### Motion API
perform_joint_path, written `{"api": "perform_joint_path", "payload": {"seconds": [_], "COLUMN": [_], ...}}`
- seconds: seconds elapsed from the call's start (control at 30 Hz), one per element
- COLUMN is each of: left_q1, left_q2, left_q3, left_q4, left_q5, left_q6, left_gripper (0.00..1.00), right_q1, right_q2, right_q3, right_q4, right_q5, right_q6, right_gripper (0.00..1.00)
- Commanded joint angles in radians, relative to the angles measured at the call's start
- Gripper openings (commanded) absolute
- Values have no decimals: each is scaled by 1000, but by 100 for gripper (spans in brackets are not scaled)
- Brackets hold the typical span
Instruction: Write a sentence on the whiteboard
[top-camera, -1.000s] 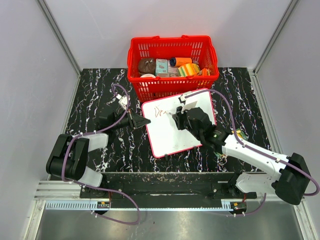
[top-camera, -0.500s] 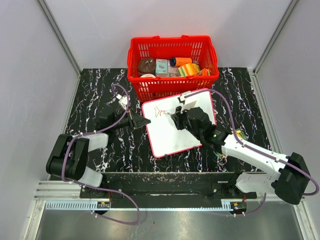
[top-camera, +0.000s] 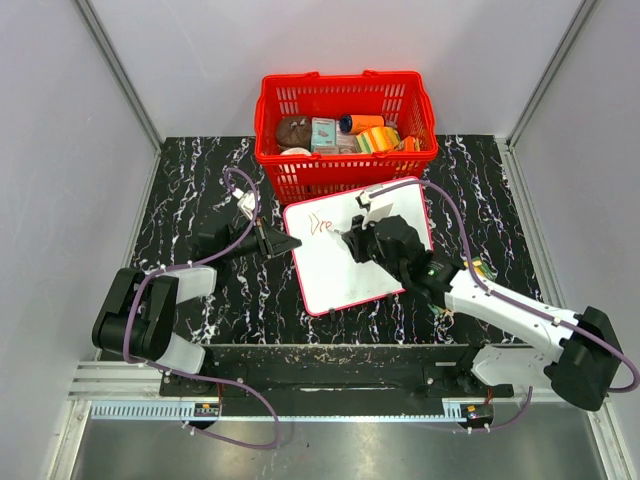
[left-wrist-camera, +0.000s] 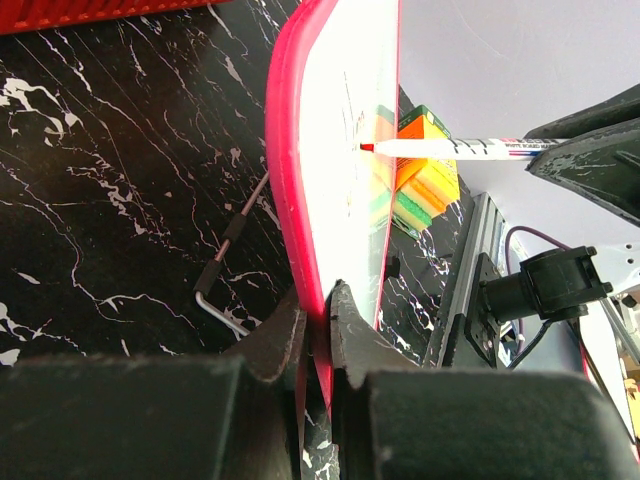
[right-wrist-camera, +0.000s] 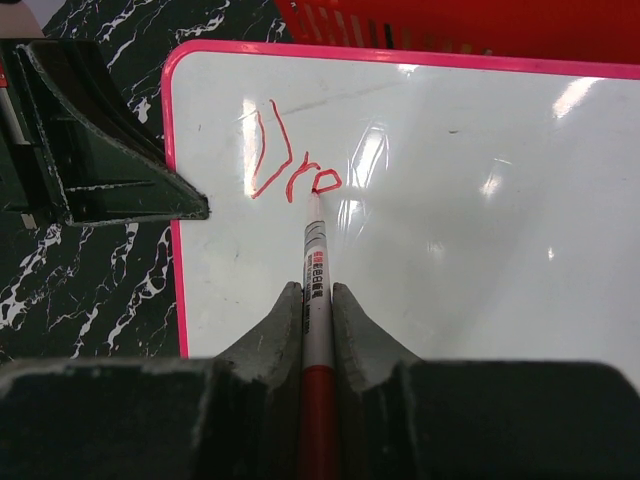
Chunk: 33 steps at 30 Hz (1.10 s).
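The whiteboard (top-camera: 340, 275) lies tilted on the black marbled table, just in front of the red basket. My left gripper (top-camera: 290, 243) is shut on its pink left rim (left-wrist-camera: 320, 150), the jaws pinching the edge (left-wrist-camera: 320, 300). My right gripper (top-camera: 352, 240) is shut on a red-and-white marker (right-wrist-camera: 317, 260) over the board's upper left. The marker's tip touches the board at the end of the red letters "Dre" (right-wrist-camera: 290, 165), the start of the sentence (top-camera: 320, 224). In the right wrist view the left gripper (right-wrist-camera: 100, 170) shows at the board's (right-wrist-camera: 480, 250) left edge.
The red basket (top-camera: 345, 120) behind the board holds several packets and tins. The board's wire stand leg shows under the board. A green, orange and yellow block (left-wrist-camera: 425, 165) sits beyond the board's right side. Grey walls close in the table.
The red writing has grown by one letter, from about "Dr" to "Dre". The right gripper and marker have shifted slightly right. The left gripper has kept its hold on the rim.
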<state>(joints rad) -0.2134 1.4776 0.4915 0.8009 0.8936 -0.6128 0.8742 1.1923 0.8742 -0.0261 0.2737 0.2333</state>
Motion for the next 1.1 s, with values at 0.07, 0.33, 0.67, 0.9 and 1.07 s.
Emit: {"api": "perform_joint_path", "payload": {"seconds": [0.07,0.33,0.67,0.9,1.07], "left_q1": [-27,-29,-27,-27,-27], "left_q2": [-11,-11,-13,-13,-14], "left_q3": [18,19,21,21,21], "left_q4": [-2,-3,-8,-8,-12], "left_q5": [-10,-8,-10,-12,-12], "left_q6": [151,153,154,154,157], "left_gripper": [0,0,0,0,0], "right_q1": [-7,-7,-6,-7,-7], "right_q2": [-23,-34,-34,-60,-106], "right_q3": [-21,-32,-21,-26,-30], "right_q4": [-29,-31,-31,-11,15], "right_q5": [10,42,90,113,94], "right_q6": [11,5,-15,-23,-22], "right_gripper": [0,0,0,0,0]}}
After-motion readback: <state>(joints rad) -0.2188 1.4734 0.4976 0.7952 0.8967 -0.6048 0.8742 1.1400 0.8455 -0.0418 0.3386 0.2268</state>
